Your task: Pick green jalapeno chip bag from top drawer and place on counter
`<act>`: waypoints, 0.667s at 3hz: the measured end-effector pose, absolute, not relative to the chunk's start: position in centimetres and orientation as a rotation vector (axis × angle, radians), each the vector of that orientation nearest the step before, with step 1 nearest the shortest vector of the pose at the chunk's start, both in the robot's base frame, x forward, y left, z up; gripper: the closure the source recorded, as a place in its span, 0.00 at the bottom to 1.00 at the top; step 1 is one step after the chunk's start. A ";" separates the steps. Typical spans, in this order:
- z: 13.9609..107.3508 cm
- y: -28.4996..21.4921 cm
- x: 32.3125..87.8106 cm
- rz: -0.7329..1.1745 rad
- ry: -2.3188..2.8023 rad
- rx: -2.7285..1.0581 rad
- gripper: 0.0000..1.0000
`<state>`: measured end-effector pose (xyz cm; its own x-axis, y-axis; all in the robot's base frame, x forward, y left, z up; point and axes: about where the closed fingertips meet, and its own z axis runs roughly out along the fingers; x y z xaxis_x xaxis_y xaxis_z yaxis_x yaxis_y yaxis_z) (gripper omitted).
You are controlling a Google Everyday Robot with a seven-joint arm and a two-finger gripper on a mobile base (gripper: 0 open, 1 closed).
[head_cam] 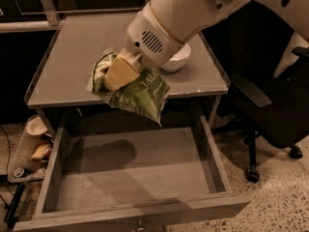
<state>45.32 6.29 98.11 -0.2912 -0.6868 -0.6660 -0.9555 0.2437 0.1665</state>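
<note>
The green jalapeno chip bag hangs in the air, held by my gripper, which is shut on its upper left part. Bag and gripper hover over the front edge of the counter, above the back of the open top drawer. The bag's lower corner droops past the counter's front rim toward the drawer. The drawer's grey floor shows only the shadow of the bag and arm. My white arm reaches in from the upper right.
A white bowl stands on the counter's right side, partly hidden behind my arm. A black office chair is to the right of the unit. A small cart with cups and clutter sits low at the left.
</note>
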 end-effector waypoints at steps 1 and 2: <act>97.9 8.7 49.5 0.802 2.026 -1.469 1.00; 97.1 11.3 53.9 0.856 1.999 -1.459 1.00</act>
